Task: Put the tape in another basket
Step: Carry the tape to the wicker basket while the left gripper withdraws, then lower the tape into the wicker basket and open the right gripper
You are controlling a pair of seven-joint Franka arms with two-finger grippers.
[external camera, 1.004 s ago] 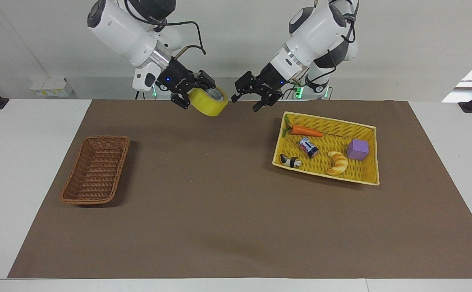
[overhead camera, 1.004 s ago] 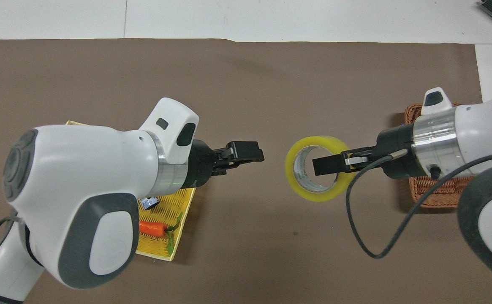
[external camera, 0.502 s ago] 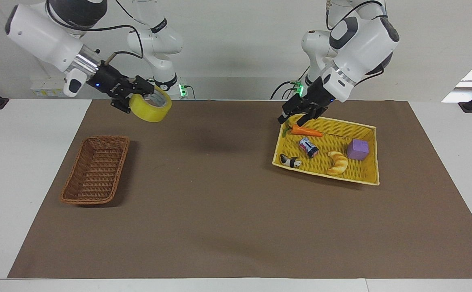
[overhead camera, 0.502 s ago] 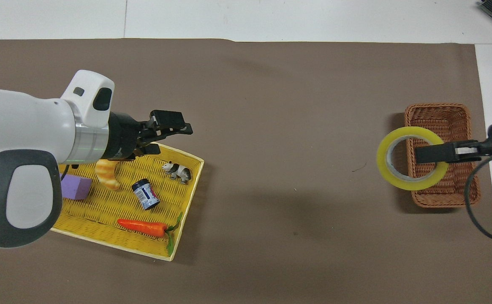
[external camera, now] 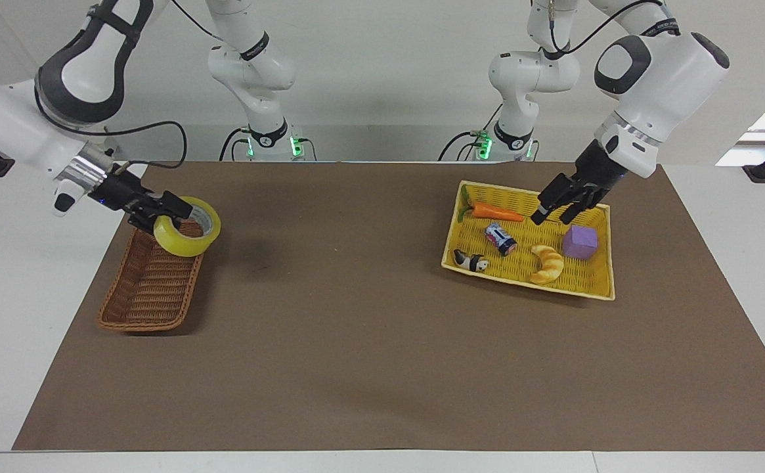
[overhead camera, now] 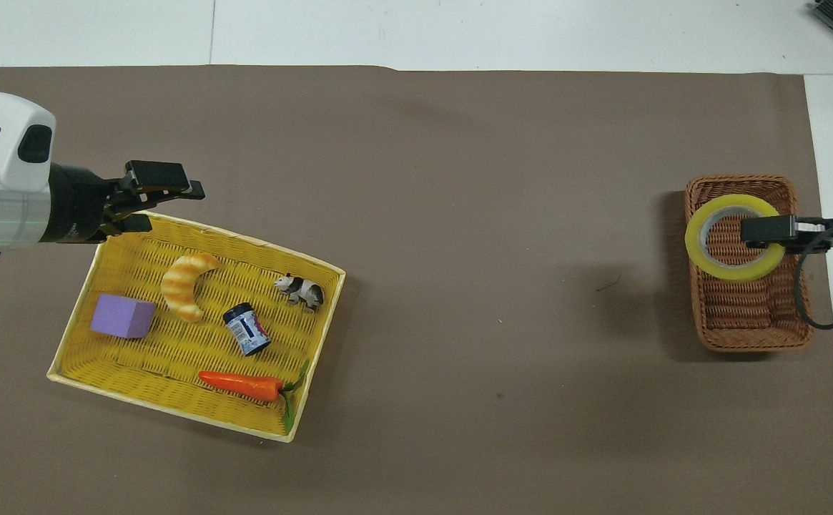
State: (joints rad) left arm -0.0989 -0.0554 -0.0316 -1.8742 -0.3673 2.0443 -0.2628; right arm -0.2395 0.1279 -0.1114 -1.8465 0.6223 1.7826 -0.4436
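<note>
The yellow tape roll [external camera: 176,245] hangs tilted in my right gripper [external camera: 173,211], which is shut on the roll's wall with one finger through the core. The roll is in the air, well above the small dark brown wicker basket [external camera: 152,289] at the right arm's end of the table. In the overhead view the tape [overhead camera: 699,250] and right gripper [overhead camera: 753,230] overlap the basket [overhead camera: 748,322]. The basket has nothing inside. My left gripper [external camera: 556,209] is open and empty over the yellow tray; it also shows in the overhead view [overhead camera: 168,204].
The yellow woven tray [external camera: 609,263] at the left arm's end holds a carrot [external camera: 497,211], a small can [external camera: 500,238], a croissant toy [external camera: 547,263], a purple cube [external camera: 580,242] and a small animal figure [external camera: 471,261]. A brown mat covers the table.
My right gripper has carried the tape from above the table's middle to well above the brown basket. My left gripper has swung away, empty, to over the yellow tray.
</note>
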